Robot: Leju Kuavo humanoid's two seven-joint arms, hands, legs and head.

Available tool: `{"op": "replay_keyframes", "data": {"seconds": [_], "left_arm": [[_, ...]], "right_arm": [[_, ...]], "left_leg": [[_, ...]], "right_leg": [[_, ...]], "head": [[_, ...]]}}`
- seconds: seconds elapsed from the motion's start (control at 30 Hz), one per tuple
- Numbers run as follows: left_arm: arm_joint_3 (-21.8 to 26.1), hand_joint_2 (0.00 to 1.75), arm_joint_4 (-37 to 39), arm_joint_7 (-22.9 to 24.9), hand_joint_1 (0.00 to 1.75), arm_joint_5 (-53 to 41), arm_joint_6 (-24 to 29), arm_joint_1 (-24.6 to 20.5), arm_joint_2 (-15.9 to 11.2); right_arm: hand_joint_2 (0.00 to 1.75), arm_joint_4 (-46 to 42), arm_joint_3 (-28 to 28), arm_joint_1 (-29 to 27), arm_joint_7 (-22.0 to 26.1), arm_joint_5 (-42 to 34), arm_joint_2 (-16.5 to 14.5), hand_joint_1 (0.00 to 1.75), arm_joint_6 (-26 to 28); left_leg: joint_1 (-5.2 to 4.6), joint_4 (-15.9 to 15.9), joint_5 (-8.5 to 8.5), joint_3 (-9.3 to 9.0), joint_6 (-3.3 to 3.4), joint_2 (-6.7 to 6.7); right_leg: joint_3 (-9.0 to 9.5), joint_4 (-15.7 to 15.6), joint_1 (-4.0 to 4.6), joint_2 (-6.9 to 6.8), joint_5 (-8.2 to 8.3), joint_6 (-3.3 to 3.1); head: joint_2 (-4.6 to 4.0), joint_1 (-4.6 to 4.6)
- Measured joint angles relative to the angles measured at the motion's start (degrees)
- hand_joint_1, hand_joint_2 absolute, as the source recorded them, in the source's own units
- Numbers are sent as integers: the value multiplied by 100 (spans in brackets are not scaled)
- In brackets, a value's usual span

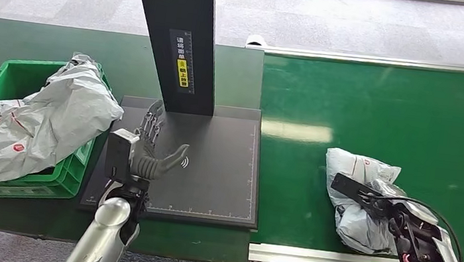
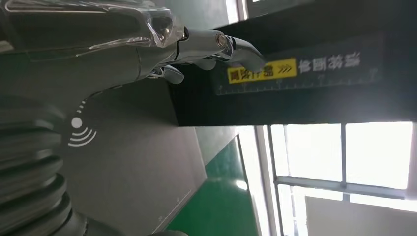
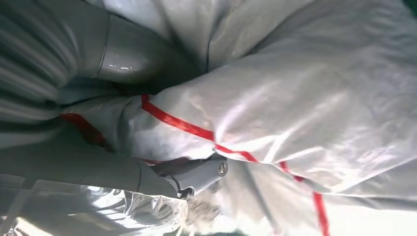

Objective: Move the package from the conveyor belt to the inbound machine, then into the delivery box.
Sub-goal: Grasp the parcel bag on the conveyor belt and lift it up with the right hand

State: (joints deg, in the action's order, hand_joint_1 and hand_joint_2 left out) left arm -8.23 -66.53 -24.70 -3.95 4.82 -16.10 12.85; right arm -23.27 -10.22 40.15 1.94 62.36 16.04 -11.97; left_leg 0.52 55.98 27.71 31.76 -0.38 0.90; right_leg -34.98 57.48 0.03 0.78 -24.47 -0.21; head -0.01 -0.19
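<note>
Package point(image 1: 356, 193), a crumpled grey-white plastic mailer with a thin red stripe, lies on the green conveyor belt point(image 1: 390, 124) toward its near edge, right of the inbound machine. The right hand point(image 1: 393, 214) is on the package's near right side; in the right wrist view its fingers point(image 3: 196, 174) and thumb press into the plastic with the bag bulging between them, so they are clamped on the package point(image 3: 295, 98), which rests on the belt.

The left hand point(image 1: 150, 151) hovers over the near left part of the inbound machine's dark platform point(image 1: 210, 175), fingers apart and holding nothing; the left wrist view shows the fingers point(image 2: 221, 46) extended toward the black post point(image 2: 305, 73) with its yellow label. That post point(image 1: 178, 31) rises from the platform's far edge.

At the far left of the surface sits the green delivery box point(image 1: 12, 77), heaped with other grey mailer bags point(image 1: 50, 122) that spill above its rim.
</note>
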Motion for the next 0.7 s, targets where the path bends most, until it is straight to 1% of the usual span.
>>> {"op": "replay_keyframes", "data": {"seconds": [0.1, 0.2, 0.37, 0.53, 0.7], "left_arm": [[62, 175, -337, -215, 0, 130, 111, 136, -7], [109, 175, -692, -538, 0, 249, 272, 279, -7], [167, 175, -1089, -801, 0, 355, 522, 399, 6], [227, 175, -1315, -1006, 0, 442, 875, 462, 32], [249, 175, -1438, -1308, 0, 574, 1102, 503, 57]], "right_arm": [[175, -209, -6, -28, 227, -346, -81, 175, 523], [175, -609, 21, -131, 420, -780, -188, 175, 1138], [175, -1263, 95, -281, 562, -1183, -345, 175, 1677], [175, -2085, 341, -488, 1072, -1729, -536, 175, 2766], [175, -2842, 524, -634, 1645, -2056, -670, 175, 3739]], "left_leg": [[1, 0, -1, 4, 0, 0], [2, 0, -2, 13, -1, 2], [2, 0, -2, 20, -1, 4], [1, 0, -2, 25, -1, 3], [1, 0, -1, 25, -1, 3]], "right_leg": [[-6, 0, 0, 0, 0, 0], [-14, 1, 1, -2, 0, 0], [-20, 1, 1, -3, -1, 0], [-26, 1, 0, -4, 0, 0], [-27, 1, 0, -4, -1, 0]], "head": [[1, 0], [0, 0], [1, 1], [0, 0], [-1, 1]]}}
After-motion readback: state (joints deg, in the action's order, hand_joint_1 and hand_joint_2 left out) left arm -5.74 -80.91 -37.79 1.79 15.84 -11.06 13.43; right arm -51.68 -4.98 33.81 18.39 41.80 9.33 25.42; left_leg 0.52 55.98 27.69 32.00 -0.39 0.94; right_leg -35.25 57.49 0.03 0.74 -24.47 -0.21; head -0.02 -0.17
